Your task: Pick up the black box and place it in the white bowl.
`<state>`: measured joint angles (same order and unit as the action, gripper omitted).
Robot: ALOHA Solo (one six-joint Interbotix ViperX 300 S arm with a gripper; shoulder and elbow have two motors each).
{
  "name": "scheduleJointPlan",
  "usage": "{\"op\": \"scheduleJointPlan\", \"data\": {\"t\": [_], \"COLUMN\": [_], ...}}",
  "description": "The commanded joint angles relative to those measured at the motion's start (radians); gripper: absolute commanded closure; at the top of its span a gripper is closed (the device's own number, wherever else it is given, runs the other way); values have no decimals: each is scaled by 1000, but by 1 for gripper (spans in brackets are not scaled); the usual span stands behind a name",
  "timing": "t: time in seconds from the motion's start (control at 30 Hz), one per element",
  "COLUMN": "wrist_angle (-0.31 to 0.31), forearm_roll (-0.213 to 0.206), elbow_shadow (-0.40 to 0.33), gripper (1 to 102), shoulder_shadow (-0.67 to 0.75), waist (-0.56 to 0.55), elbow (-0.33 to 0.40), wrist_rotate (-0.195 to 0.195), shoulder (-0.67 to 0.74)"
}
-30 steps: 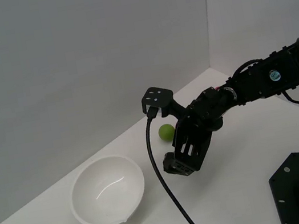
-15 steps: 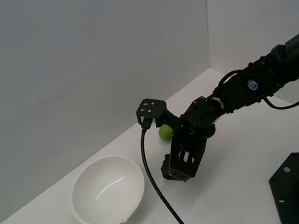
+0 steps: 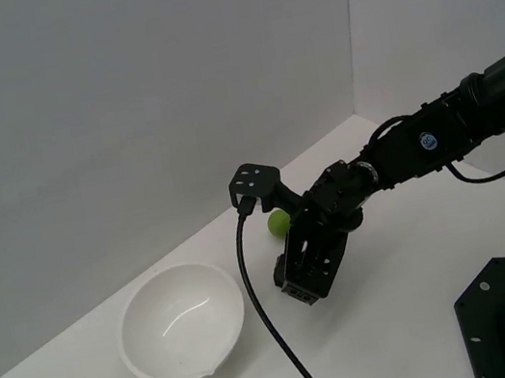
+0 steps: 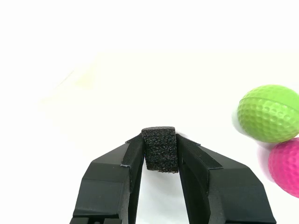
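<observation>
We are seeing the hand [image 4: 160,150] clamping the black box [image 4: 160,148] between both fingers, the white bowl [image 3: 182,324] sitting near it, a green ball [image 4: 269,113] lying just beside.

My gripper [image 4: 159,151]: matt black plastic, smooth. Black box [image 4: 160,149] between my fingers: coarse, grainy, foam-like, matt. White bowl [image 3: 182,323]: glossy, smooth. Green ball [image 4: 269,113]: dimpled. Pink ball [image 4: 286,167]: fine-textured, matt. Table [image 3: 401,310]: smooth white.

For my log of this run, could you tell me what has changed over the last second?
The gripper moved toward the exterior view's left, closer to the white bowl, and now partly hides the green ball. The wrist view shows its fingers shut on the black box. The bowl and ball stayed put.
</observation>
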<state>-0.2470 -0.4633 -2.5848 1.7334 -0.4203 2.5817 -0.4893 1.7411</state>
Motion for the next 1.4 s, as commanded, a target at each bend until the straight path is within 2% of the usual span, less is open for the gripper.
{"op": "scheduleJointPlan", "data": {"t": [0.0, 0.1, 0.3, 0.47, 0.93, 1.2, 1.37], "wrist_angle": [-12, -12, -31, -104, -238, -302, -310], "forearm_roll": [-23, -23, -23, -23, -14, -17, -26], "elbow_shadow": [17, 15, 14, 15, 29, 86, 126], "gripper": [77, 83, 83, 83, 83, 83, 83], "shoulder_shadow": [38, 40, 51, 112, 345, 433, 454], "waist": [-9, -9, -5, 23, 121, 124, 117], "elbow": [-14, -12, -11, -12, -21, -81, -121], "wrist_rotate": [-14, -14, -14, -14, -14, -9, -6], "shoulder": [31, 31, 43, 104, 336, 425, 448]}}
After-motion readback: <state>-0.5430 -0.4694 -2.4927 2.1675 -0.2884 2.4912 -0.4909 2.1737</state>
